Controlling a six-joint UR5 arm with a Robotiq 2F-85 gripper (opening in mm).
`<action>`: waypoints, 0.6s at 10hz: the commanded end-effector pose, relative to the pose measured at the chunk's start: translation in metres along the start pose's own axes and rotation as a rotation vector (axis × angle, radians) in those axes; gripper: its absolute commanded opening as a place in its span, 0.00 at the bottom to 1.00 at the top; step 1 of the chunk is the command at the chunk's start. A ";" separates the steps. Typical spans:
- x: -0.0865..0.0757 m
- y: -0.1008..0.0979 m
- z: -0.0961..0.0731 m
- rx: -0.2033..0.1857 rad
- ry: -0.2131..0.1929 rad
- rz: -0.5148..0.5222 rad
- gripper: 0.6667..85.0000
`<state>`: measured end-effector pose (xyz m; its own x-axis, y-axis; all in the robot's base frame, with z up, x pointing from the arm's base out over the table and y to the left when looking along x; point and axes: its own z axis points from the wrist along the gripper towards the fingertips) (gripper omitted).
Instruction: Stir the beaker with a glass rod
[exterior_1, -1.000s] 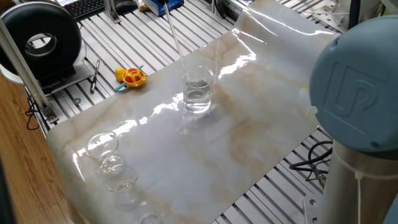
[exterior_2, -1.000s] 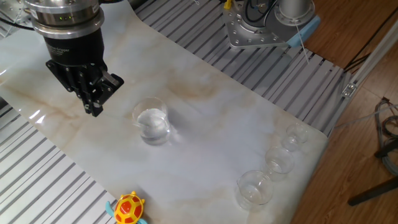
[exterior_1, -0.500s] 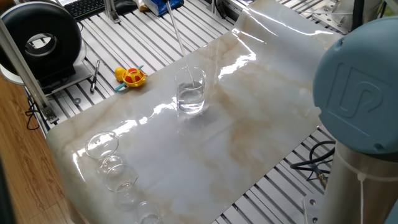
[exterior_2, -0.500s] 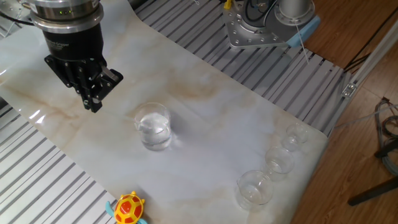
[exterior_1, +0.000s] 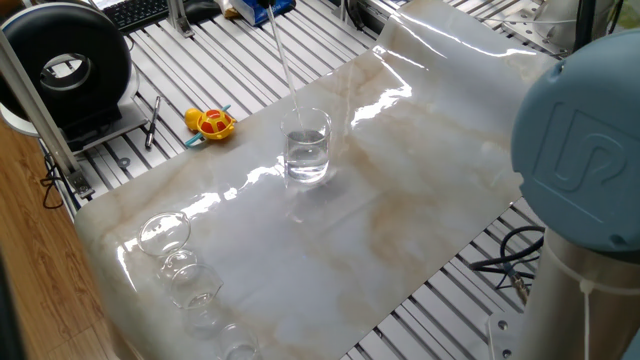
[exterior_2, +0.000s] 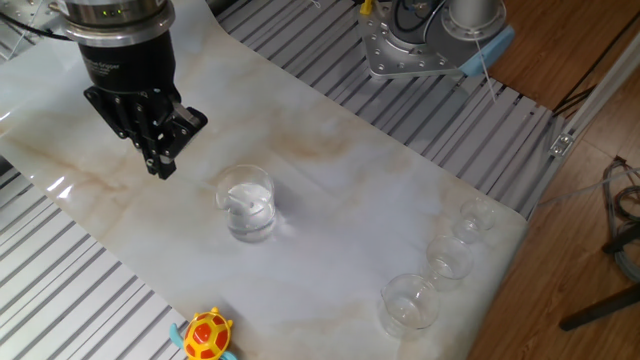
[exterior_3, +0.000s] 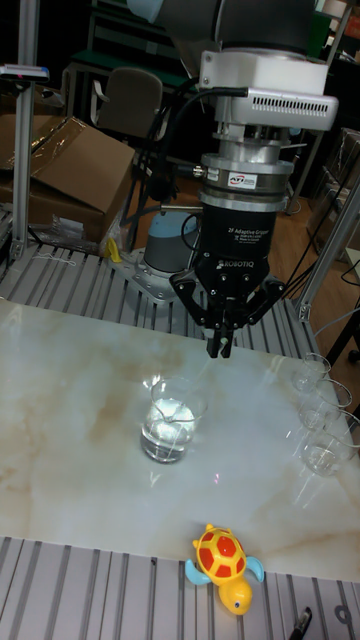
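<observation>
The beaker (exterior_1: 306, 148) stands upright on the marble sheet (exterior_1: 400, 230), part full of clear liquid; it also shows in the other fixed view (exterior_2: 247, 205) and the tall view (exterior_3: 172, 418). The thin glass rod (exterior_1: 283, 62) slants down from the top edge of the picture, its lower end inside the beaker. My gripper (exterior_3: 218, 346) hangs above and behind the beaker, its fingers shut on the rod's upper end. In the other fixed view the gripper (exterior_2: 161, 163) is up and to the left of the beaker, and the rod barely shows there.
A yellow and red toy turtle (exterior_1: 210, 122) lies on the slatted table beside the sheet. Several small round glass vessels (exterior_2: 445, 258) stand in a row at one end of the sheet. The arm's base (exterior_2: 430, 40) is bolted beyond the near right edge.
The beaker slid a little along the sheet in the first half second, then stayed. My gripper has shifted sideways with the rod, whose lower end stays in the beaker.
</observation>
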<state>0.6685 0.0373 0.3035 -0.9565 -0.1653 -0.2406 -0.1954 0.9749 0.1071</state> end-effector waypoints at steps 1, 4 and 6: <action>-0.005 0.008 0.000 -0.024 -0.018 -0.004 0.00; -0.008 0.006 0.000 -0.018 -0.027 -0.020 0.00; -0.004 0.000 -0.002 -0.008 -0.014 -0.029 0.00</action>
<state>0.6727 0.0397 0.3038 -0.9494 -0.1813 -0.2566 -0.2143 0.9709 0.1068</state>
